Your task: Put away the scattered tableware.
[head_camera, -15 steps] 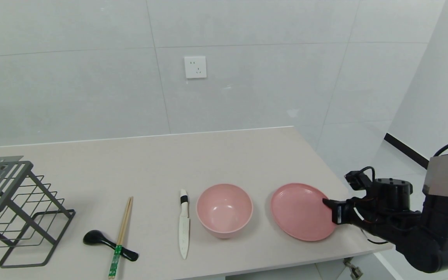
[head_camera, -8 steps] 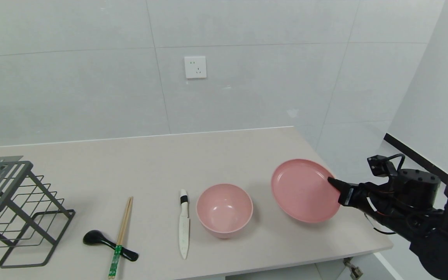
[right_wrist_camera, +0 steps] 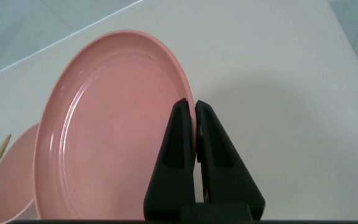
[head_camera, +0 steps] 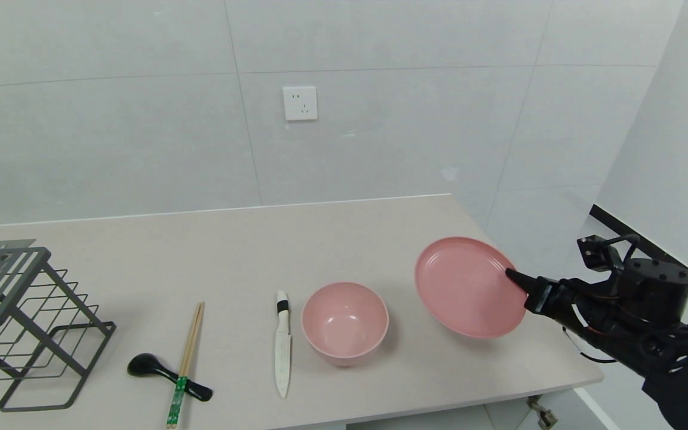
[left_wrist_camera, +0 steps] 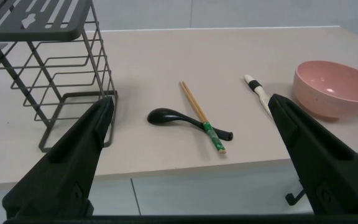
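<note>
A pink plate (head_camera: pixel 466 286) hangs tilted above the table's right end, my right gripper (head_camera: pixel 520 282) shut on its right rim. The right wrist view shows the plate (right_wrist_camera: pixel 110 118) with its rim pinched in that gripper (right_wrist_camera: pixel 195 134). A pink bowl (head_camera: pixel 344 322) stands left of the plate. Further left lie a white knife (head_camera: pixel 283 343), wooden chopsticks (head_camera: pixel 186 361) and a black spoon (head_camera: pixel 168 374). My left gripper (left_wrist_camera: pixel 188 118) stands open in front of the table edge, nothing between its fingers; beyond it are the spoon (left_wrist_camera: pixel 182 119), chopsticks (left_wrist_camera: pixel 202 116), knife (left_wrist_camera: pixel 258 94) and bowl (left_wrist_camera: pixel 334 88).
A dark wire rack (head_camera: pixel 18 325) stands at the table's left end, also in the left wrist view (left_wrist_camera: pixel 48 68). The table's right edge (head_camera: pixel 583 370) lies just under the plate. A wall socket (head_camera: pixel 300 103) sits behind.
My right gripper has lifted the plate off the table, tilting it up and carrying it slightly back. Everything else has stayed where it was.
</note>
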You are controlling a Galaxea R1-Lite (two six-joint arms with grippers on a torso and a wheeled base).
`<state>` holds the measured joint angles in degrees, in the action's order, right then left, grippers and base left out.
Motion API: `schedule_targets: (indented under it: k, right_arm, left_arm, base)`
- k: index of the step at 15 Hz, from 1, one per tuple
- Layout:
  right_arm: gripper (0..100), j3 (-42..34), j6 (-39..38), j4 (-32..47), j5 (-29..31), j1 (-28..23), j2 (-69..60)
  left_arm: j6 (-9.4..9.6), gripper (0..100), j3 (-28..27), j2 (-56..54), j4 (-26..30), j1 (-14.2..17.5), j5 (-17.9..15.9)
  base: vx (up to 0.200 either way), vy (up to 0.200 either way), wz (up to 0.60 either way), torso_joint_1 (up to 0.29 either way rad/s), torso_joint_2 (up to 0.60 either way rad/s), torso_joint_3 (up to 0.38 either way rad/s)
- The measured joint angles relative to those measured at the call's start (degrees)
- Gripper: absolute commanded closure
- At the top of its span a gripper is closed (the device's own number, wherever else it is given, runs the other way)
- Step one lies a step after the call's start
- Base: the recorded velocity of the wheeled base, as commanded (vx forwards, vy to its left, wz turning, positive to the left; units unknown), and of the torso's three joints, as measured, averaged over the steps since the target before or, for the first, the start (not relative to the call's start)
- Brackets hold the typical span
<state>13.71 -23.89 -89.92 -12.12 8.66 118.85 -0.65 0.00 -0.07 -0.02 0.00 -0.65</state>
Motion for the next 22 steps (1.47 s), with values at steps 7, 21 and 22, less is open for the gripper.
schedule_targets:
  k: [7, 21, 22]
  right_arm:
    - [100, -5.91, 0.41, -0.05, -0.9, 3.24, -12.7]
    - [100, -12.18, 4.52, -0.1, -3.23, 4.96, -28.71]
    - [100, -12.84, 4.88, 0.01, -3.86, 4.99, -29.25]
  left_arm:
    - [0.65, 0, 0.0, 0.0, 0.07, 0.0, -1.32]
    - [-11.73, 0, -13.06, 4.12, -3.61, -1.05, -11.09]
    - [-13.03, 0, -13.12, 6.16, -3.83, -1.18, -12.37]
  base:
    - [0.0, 0.0, 0.0, 0.0, 0.0, 0.0]
    - [0.0, 0.0, 0.0, 0.0, 0.0, 0.0]
    - [0.0, 0.0, 0.0, 0.0, 0.0, 0.0]
